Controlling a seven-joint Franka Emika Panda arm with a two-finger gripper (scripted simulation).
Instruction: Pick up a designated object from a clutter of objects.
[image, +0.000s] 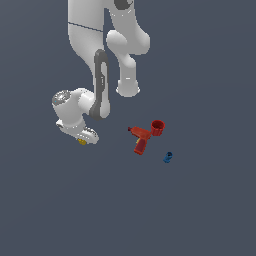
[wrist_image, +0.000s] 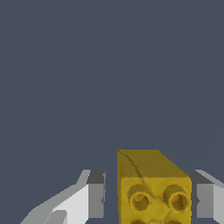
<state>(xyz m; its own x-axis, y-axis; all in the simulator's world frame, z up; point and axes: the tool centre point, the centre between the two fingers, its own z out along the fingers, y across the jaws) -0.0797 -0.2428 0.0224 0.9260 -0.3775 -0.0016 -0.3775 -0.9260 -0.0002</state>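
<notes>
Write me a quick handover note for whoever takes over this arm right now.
Tool: open around the yellow block; a gap shows on one side, the other finger sits close, contact unclear.
Block: under the tool at the exterior view's left, away from the rest.
Other clutter: red drill toy beside the red cup, small blue piece nearby, all untouched.
Done: tool positioned over the block.
Left: close, confirm grip, lift.

ground: flat, matte slate-grey | fills the exterior view from 12 o'clock round through 3, 6 and 9 | one even tone, faintly lighter toward 6 o'clock | same plain grey ahead in my wrist view
</notes>
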